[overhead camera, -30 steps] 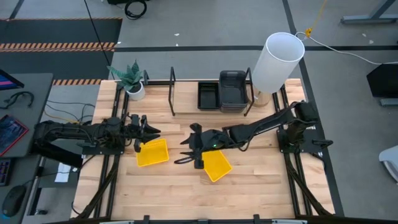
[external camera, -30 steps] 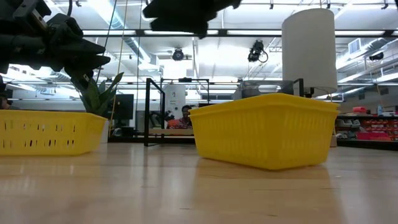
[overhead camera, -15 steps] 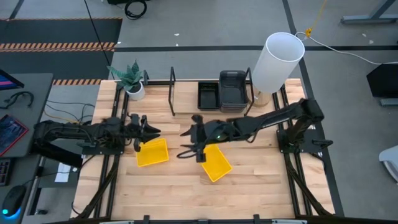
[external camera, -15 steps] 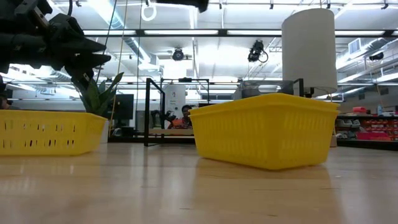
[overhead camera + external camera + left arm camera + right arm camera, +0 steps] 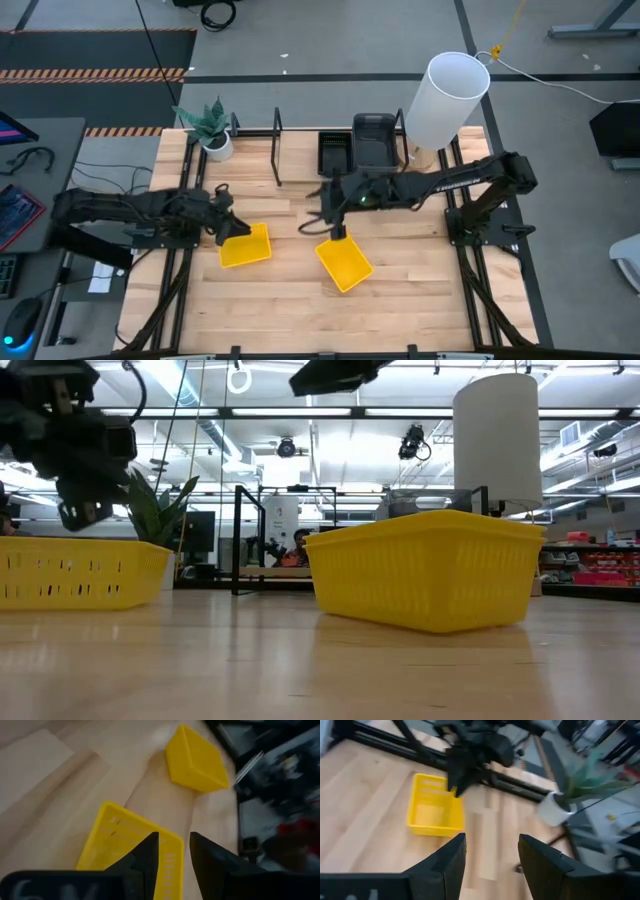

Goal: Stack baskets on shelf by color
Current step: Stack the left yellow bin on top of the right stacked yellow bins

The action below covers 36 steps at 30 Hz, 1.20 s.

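Observation:
Two yellow baskets rest on their bottoms on the table: one on the left, one in the middle. My left gripper points down just above the left basket's far-left rim, open by a narrow gap, clear of it in the low view. My right gripper hovers open, high above the table between the middle basket and the shelf. A black basket and dark-grey baskets sit on the shelf.
A tall white cylinder stands at the shelf's right end and a potted plant at the far-left corner. Black wire uprights frame the shelf. Bare wood lies along the table's near side.
My right gripper has drawn back from the middle yellow basket toward the far edge and the shelf, rising, and stays open. My left gripper has tipped from level to pointing down over the left basket's far-left rim. Both baskets have stayed in place.

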{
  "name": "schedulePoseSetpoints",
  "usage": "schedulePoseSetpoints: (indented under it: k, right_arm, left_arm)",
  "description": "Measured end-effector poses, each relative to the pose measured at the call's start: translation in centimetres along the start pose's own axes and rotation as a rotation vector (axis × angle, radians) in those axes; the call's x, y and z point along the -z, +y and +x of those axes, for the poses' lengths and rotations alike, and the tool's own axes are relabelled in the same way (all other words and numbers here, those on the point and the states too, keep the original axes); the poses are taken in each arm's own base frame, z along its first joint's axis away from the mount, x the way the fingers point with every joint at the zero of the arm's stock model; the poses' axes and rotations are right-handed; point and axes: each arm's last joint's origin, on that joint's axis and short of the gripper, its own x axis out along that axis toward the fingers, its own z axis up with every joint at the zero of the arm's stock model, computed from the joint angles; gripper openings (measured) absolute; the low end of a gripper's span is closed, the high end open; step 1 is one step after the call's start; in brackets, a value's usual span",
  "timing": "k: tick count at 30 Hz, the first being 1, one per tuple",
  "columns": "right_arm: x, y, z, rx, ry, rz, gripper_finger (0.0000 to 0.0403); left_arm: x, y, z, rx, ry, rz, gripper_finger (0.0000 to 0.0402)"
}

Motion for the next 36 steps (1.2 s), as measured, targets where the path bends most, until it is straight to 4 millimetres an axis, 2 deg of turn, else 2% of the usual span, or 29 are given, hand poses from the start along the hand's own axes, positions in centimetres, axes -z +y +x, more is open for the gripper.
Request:
schedulePoseSetpoints:
  k: [4,7,13,16,19,22,27,32,36]
  right_arm:
    - [-0.6,-2.3,-1.9,0.055,-0.033,-0.009,0.0185]
    - [-0.6,-3.3,-2.9,0.061,-0.042,0.024,0.0185]
    - [1.5,-2.9,-2.8,0.013,-0.044,0.052,0.0185]
    - [2.7,-2.8,-2.8,0.016,-0.023,0.038,0.0185]
    - [3.5,-3.0,-3.8,0.027,-0.022,0.05,0.0185]
    - [4.2,-3.1,-5.0,0.044,-0.069,0.062,0.0185]
    - [5.4,-2.7,-6.6,0.085,-0.208,0.048,0.0185]
    - [6.3,-2.6,-8.1,0.104,-0.267,0.066,0.0185]
    - [6.4,-2.4,-8.5,0.101,-0.277,0.08,0.0185]
  left_arm:
    - [-1.1,-1.9,-0.8,-0.062,0.062,0.06,0.0117]
    - [-1.4,-3.0,-0.6,-0.058,0.105,0.096,0.0117]
    - [-1.8,-4.2,0.3,-0.123,0.22,-0.027,0.0116]
    - [-2.2,-5.6,0.7,-0.179,0.3,0.015,0.0108]
    - [-3.2,-7.4,1.2,-0.233,0.354,0.092,0.0095]
    - [-3.5,-8.1,1.7,-0.358,0.438,0.132,0.0088]
    - [-4.0,-8.6,3.4,-0.435,0.489,0.185,0.011]
    - [-4.4,-7.8,5.1,-0.595,0.589,0.262,0.0161]
    - [-4.8,-6.8,6.2,-0.638,0.652,0.338,0.0189]
